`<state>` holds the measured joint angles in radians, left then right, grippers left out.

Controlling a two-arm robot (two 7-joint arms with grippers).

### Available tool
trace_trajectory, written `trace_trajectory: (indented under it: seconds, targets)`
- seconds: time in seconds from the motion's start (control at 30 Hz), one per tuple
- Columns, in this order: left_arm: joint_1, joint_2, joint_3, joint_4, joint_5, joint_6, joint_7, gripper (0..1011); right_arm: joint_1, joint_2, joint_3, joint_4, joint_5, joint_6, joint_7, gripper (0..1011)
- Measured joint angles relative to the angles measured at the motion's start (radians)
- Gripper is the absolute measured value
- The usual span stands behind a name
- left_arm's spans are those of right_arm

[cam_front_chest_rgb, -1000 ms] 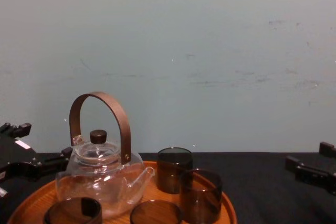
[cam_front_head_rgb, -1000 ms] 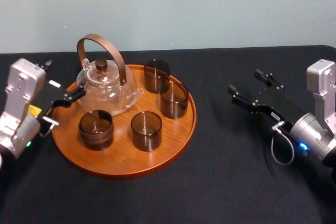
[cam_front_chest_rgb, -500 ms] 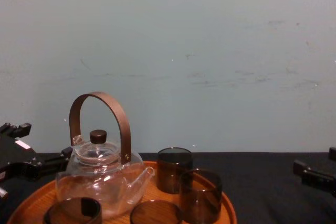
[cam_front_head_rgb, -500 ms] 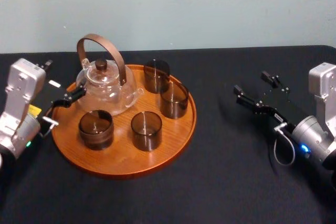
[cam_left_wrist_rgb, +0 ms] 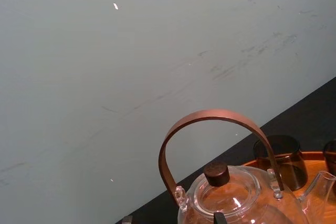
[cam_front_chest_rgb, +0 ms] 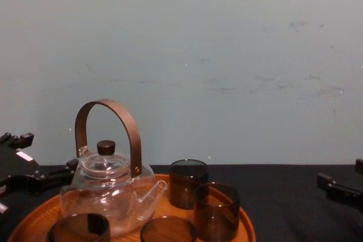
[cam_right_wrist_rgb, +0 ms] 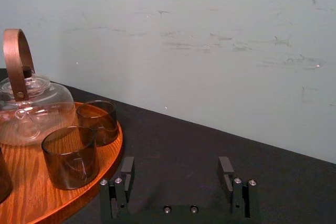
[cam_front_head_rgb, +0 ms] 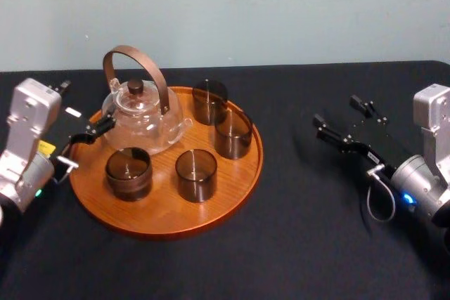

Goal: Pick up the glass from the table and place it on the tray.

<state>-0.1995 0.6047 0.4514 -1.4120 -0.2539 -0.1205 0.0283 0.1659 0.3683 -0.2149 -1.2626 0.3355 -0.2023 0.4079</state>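
With the glass point(cam_front_head_rgb: 233, 133) set at the tray's point(cam_front_head_rgb: 169, 221) 3 o'clock rim (others alongside), the right hand point(cam_front_head_rgb: 335, 109), released and empty over the table point(cam_front_head_rgb: 295, 244), could topple it if swung inward; the left hand point(cam_front_head_rgb: 93, 142), also released, sits at 9 o'clock.

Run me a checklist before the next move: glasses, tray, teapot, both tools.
1. Four glasses upright on the tray: ok.
2. Teapot upright on the tray: ok.
3. Bare tray space at the near side: ok.
4. Right tool open and empty, above the table right of the tray: ok.
5. Left tool at the tray's left rim, clear of the teapot: cannot tell.
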Motion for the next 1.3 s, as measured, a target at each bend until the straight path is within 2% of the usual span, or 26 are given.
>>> trace_trajectory:
  seconds: [1.3]
  targets:
    - [0.000,0.000,0.000,0.000,0.000,0.000,0.000,1001,0.001,0.002,-0.001,-0.001,0.003,0.000,0.004,1002]
